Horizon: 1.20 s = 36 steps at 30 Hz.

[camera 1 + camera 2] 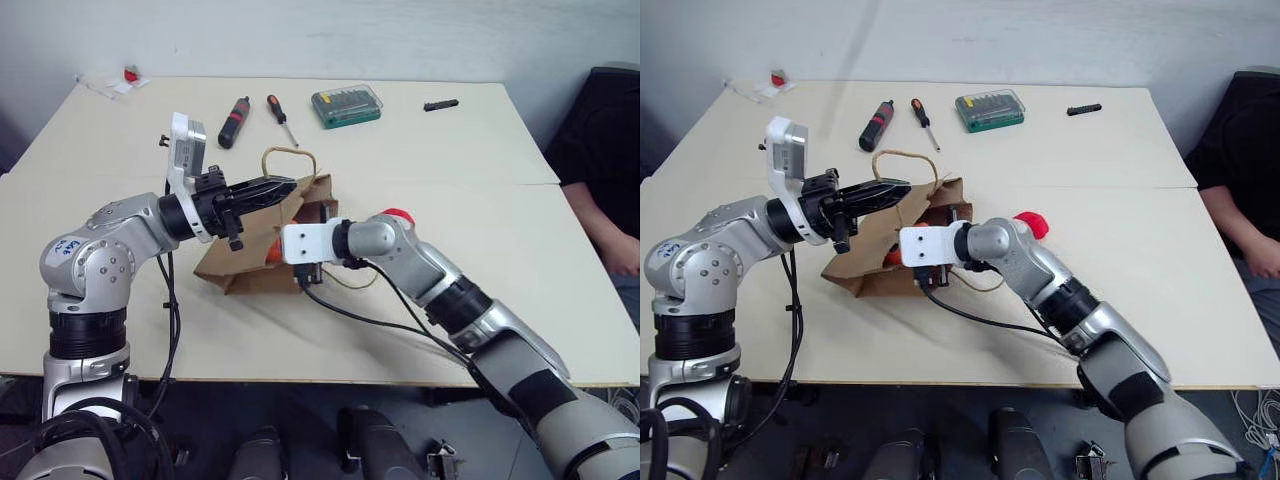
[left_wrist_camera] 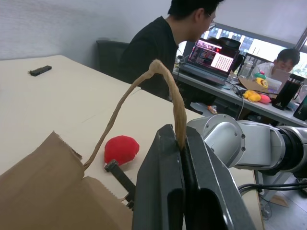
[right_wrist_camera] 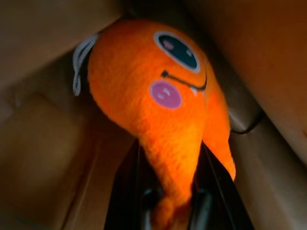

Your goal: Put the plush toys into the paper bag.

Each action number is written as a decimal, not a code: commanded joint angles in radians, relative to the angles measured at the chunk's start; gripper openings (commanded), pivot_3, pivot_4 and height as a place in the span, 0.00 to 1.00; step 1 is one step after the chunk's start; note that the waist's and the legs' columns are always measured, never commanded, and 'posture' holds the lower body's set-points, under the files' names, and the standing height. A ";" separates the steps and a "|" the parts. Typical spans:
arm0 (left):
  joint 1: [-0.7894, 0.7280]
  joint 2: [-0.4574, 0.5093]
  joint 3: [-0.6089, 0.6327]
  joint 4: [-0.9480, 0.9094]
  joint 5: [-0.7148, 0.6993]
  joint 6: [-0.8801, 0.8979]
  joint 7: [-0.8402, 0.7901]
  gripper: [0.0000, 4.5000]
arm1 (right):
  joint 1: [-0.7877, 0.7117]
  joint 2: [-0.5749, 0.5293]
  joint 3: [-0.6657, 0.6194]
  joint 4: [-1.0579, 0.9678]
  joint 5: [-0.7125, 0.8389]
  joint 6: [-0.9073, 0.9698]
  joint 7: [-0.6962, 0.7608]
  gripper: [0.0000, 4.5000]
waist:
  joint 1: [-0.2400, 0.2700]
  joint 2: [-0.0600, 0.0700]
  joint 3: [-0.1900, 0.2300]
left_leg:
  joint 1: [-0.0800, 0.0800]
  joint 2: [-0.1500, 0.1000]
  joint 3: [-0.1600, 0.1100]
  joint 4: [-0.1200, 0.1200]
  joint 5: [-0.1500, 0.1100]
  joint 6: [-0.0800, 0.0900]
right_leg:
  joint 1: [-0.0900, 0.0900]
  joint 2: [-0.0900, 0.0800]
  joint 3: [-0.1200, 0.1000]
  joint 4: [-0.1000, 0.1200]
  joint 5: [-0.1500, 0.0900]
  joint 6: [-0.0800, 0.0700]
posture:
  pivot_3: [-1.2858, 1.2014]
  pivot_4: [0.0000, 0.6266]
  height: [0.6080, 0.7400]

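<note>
The brown paper bag (image 1: pixel 250 262) lies tilted on the table with its mouth facing right. My left gripper (image 1: pixel 285 187) is shut on one twisted loop handle (image 2: pixel 144 81) and holds that side of the mouth up. My right gripper (image 3: pixel 170 199) reaches into the bag's mouth, shut on the lower end of the orange plush toy (image 3: pixel 158 96), which has brown paper walls around it. A patch of orange (image 1: pixel 894 258) shows at the bag's mouth. The red plush toy (image 1: pixel 397 215) lies on the table just behind my right forearm, outside the bag.
At the table's far side lie a black-and-red screwdriver (image 1: pixel 234 122), a thin red-handled one (image 1: pixel 281 118), a green bit case (image 1: pixel 346 105), a small black part (image 1: pixel 440 105) and a red-and-white scrap (image 1: pixel 130 75). A person in black (image 1: pixel 605 170) sits at the right edge.
</note>
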 commanded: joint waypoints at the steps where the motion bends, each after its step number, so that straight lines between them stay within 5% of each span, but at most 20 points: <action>1: -0.007 0.008 0.023 -0.024 -0.004 -0.016 0.003 0.00 | -0.027 0.047 -0.081 0.026 0.045 -0.013 0.001 0.18 | -0.002 0.000 0.000 | 0.000 0.000 0.000 0.000 0.000 0.000 | 0.000 0.000 0.000 0.000 0.000 0.000 | 0.52 0.24 1.00; 6: -0.014 0.021 0.035 0.004 0.004 -0.023 0.002 0.00 | 0.036 0.041 -0.189 -0.152 0.152 0.123 0.061 0.53 | 0.000 0.000 0.000 | 0.000 0.000 -0.001 0.000 0.000 0.000 | 0.000 0.000 0.000 0.000 0.000 0.000 | 0.52 0.24 1.00; 12: 0.001 0.031 0.037 0.009 0.014 -0.030 -0.006 0.00 | 0.202 -0.074 -0.394 -0.594 0.331 0.485 0.076 1.00 | 0.008 0.000 0.000 | -0.001 0.000 -0.002 0.000 0.000 0.000 | 0.000 -0.001 -0.002 -0.001 0.000 0.000 | 0.52 0.24 1.00; 19: 0.007 0.053 0.043 0.029 0.026 -0.036 -0.015 0.00 | 0.585 -0.286 -0.871 -1.082 0.571 0.950 0.024 1.00 | 0.036 0.000 0.000 | -0.005 -0.001 -0.007 0.000 0.000 0.000 | 0.000 -0.002 -0.005 -0.003 0.000 0.000 | 0.52 0.24 1.00; 25: -0.016 0.070 0.042 0.091 0.051 -0.065 -0.045 0.00 | 0.989 -0.342 -1.172 -1.199 0.591 0.978 -0.008 1.00 | 0.036 0.000 0.000 | -0.004 -0.002 -0.006 0.000 0.000 0.000 | 0.000 -0.001 -0.005 -0.005 0.000 0.000 | 0.52 0.24 1.00; 29: -0.037 0.069 0.036 0.124 0.067 -0.081 -0.060 0.00 | 1.072 -0.332 -1.193 -1.188 0.602 0.931 -0.049 1.00 | 0.024 0.000 0.000 | 0.003 -0.002 0.000 -0.001 0.000 0.000 | 0.003 0.001 0.001 -0.002 0.000 0.000 | 0.52 0.24 1.00; 36: -0.052 0.045 0.019 0.125 0.078 -0.093 -0.064 0.00 | 0.835 -0.291 -0.917 -0.951 0.544 0.831 -0.177 1.00 | 0.023 0.000 0.000 | 0.009 -0.001 0.001 -0.003 0.001 -0.001 | 0.007 0.002 0.004 -0.002 0.000 0.000 | 0.52 0.24 1.00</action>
